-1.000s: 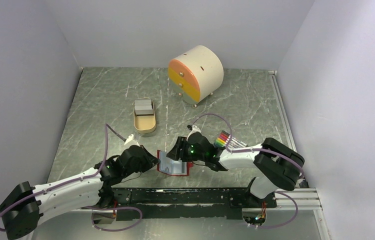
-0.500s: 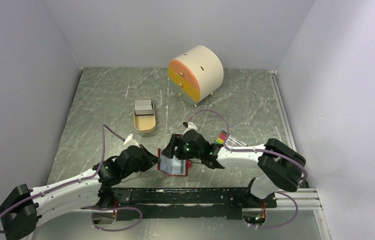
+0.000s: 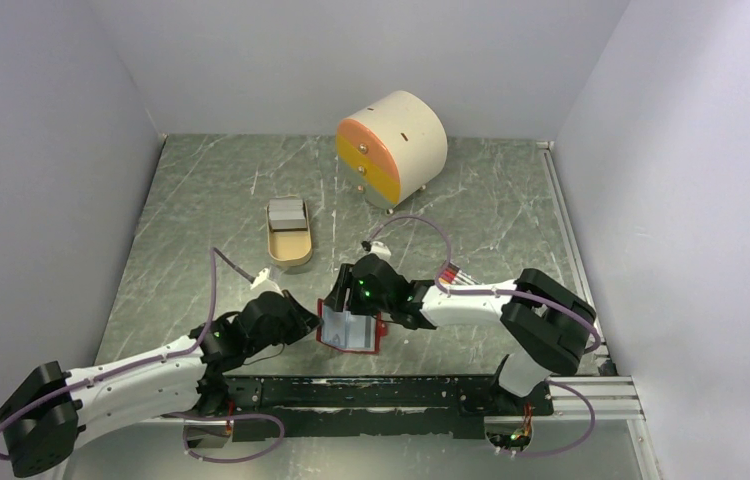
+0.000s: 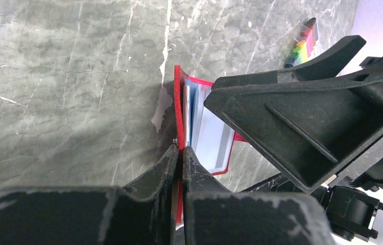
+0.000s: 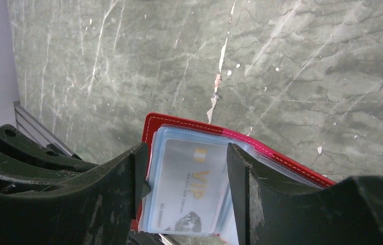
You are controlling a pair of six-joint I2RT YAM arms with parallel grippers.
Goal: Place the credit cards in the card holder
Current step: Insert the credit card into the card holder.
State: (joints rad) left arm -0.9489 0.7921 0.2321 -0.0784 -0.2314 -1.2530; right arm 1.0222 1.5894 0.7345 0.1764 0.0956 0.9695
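Left gripper (image 4: 179, 155): your jaws are clenched on the near edge of the red cover, pinching it tight.
Card holder (image 3: 353, 332): it sits close to the front edge of the table (image 3: 211, 200), between your two grippers. It is spread open with its pale blue pockets exposed.
Right gripper (image 5: 187, 163): your fingers (image 5: 128, 178) stand one on each side of the pockets, right at their edges. You cannot tell whether they press or merely flank.
Silver card (image 5: 192, 189): marked VIP, it lies flat against the front pale pocket, between your right fingers. How deep it sits is unclear.
Other cards (image 3: 287, 212): a grey stack rests in the far end of the tan oval tray (image 3: 293, 256), well apart from the holder, toward your left.
Coloured sticks (image 4: 302, 41): these lie on the table just beyond your right arm.
Round drawer box (image 3: 391, 148): it stands at the far side of the table.
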